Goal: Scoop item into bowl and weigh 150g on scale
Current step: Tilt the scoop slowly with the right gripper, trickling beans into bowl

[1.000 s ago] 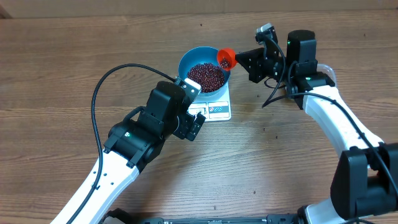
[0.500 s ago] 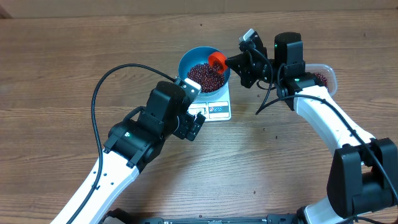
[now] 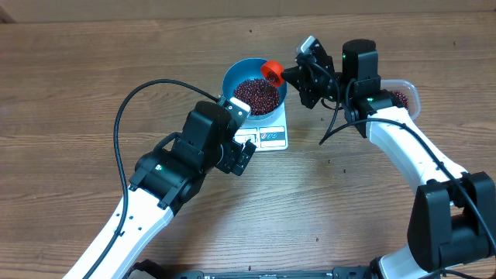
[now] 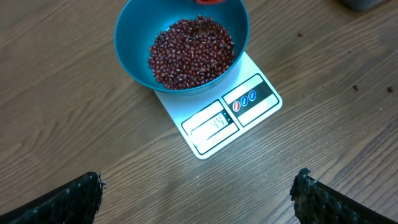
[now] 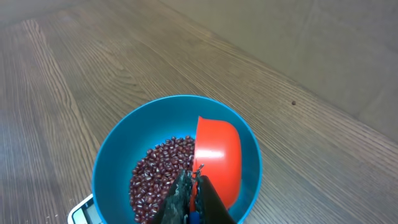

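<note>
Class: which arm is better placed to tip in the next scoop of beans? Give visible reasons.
Likely right. The right fingers are shut on the orange scoop, above the blue bowl on the scale, and the bean tub lies by that arm. The left fingers are open and empty.

Wood-grain table [image 3: 93, 62] — glossy blue bowl [image 4: 134, 56]

The beans [image 4: 189, 53] lie in the bowl [image 4: 132, 43], which sits on the scale [image 4: 214, 127] on the counter [image 4: 62, 124]; a scoop [image 3: 271, 71] hangs over the bowl's far right rim.
</note>
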